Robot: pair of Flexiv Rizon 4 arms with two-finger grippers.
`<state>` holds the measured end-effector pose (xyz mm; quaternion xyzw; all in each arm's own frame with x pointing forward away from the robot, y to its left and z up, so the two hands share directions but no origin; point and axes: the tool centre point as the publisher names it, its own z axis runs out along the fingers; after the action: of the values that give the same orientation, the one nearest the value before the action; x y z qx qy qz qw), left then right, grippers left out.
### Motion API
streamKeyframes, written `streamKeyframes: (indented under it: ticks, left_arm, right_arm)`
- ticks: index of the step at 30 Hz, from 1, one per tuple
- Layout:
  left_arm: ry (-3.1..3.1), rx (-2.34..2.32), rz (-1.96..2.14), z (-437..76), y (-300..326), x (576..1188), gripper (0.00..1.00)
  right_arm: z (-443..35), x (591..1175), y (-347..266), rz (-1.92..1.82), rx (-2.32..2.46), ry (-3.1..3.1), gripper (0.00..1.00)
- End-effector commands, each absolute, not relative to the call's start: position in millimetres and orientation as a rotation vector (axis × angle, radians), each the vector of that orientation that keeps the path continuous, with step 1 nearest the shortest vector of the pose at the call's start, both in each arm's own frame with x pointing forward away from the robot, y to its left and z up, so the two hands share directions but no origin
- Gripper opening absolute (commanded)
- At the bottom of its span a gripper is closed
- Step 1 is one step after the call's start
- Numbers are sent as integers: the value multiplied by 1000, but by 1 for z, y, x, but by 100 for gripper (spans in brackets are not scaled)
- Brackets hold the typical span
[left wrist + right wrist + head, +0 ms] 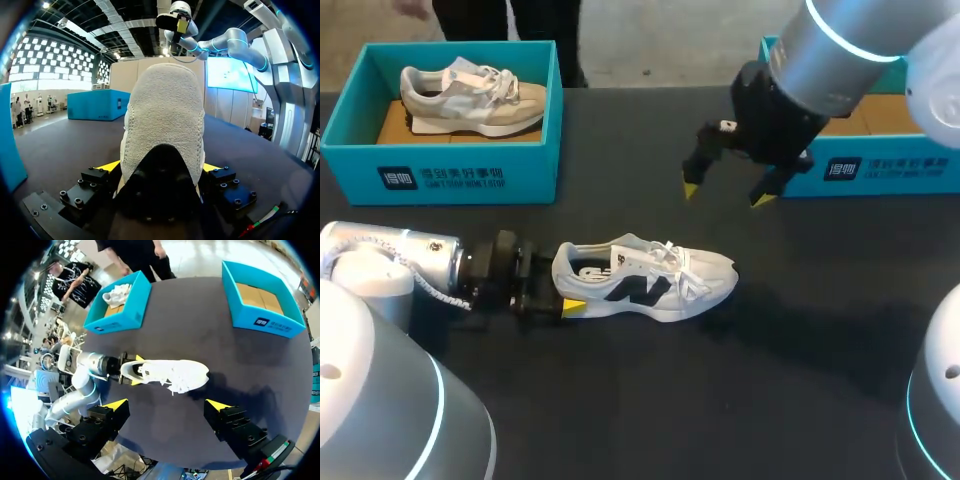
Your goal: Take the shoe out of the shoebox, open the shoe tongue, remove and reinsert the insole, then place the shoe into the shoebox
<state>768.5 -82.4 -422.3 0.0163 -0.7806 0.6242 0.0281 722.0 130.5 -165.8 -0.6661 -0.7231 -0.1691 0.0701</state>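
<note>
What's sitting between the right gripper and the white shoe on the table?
Nothing visible. The right gripper hangs open above the white shoe, with only open air between them. The left gripper clamps the heel, away from the laces.

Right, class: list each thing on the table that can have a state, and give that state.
white shoe: out of any box, heel gripped
beige shoe: inside left box
left box: open, holding a shoe
right box: open, empty
left gripper: shut on white shoe
right gripper: open, holding nothing
</note>
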Motion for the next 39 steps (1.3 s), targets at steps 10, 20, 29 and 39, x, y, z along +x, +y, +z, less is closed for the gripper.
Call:
streamKeyframes:
  ticks: [10, 20, 29, 39]
  left_arm:
    - [-2412, 54, 1929, -423, -84, 768, 0]
    - [-2412, 54, 1929, -423, -84, 768, 0]
    - [-2412, 54, 1929, -423, -84, 768, 0]
    - [-2412, 54, 1929, -423, -84, 768, 0]
  right_arm:
    - [-169, 726, 140, -423, -2110, -2148, 100]
    - [-173, 738, 178, -185, -2411, -2092, 100]
    - [-184, 744, 208, -100, -2508, -2044, 100]
    - [-204, 746, 235, -64, -2588, -1976, 100]
